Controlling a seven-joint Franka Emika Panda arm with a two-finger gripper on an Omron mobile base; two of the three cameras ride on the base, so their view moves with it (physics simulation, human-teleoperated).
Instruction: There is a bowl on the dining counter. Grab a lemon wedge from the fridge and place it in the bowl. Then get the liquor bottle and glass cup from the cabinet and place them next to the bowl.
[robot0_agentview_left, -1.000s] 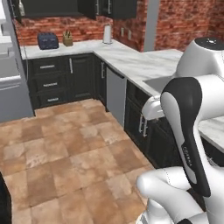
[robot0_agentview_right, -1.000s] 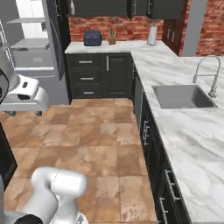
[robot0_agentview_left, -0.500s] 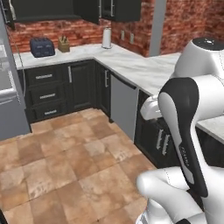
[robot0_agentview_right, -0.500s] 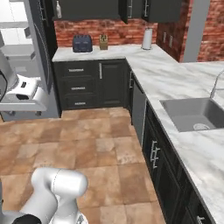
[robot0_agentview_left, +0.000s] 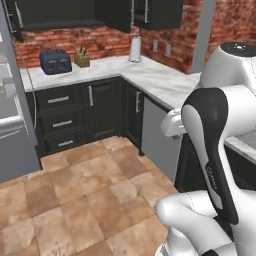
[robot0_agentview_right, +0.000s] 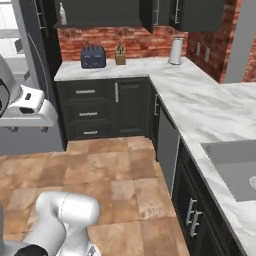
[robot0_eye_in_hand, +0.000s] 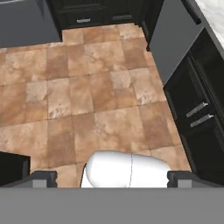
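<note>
My gripper points down at the brown tiled floor, open, with nothing between its widely spaced fingertips. The fridge stands at the left, and its pale inner shelves show at the top left of the right base view. Dark upper cabinets hang over the brick back wall. The bowl, the lemon wedge and the glass cup are out of view.
A blue toaster, a knife block and a paper towel roll stand on the marble corner counter. A sink lies in its right run. Dark lower cabinets and a grey dishwasher front edge the floor.
The whole picture has shifted in both base views: the base has moved, and the back counter and fridge now look nearer. The arm holds the same pose with the gripper open.
</note>
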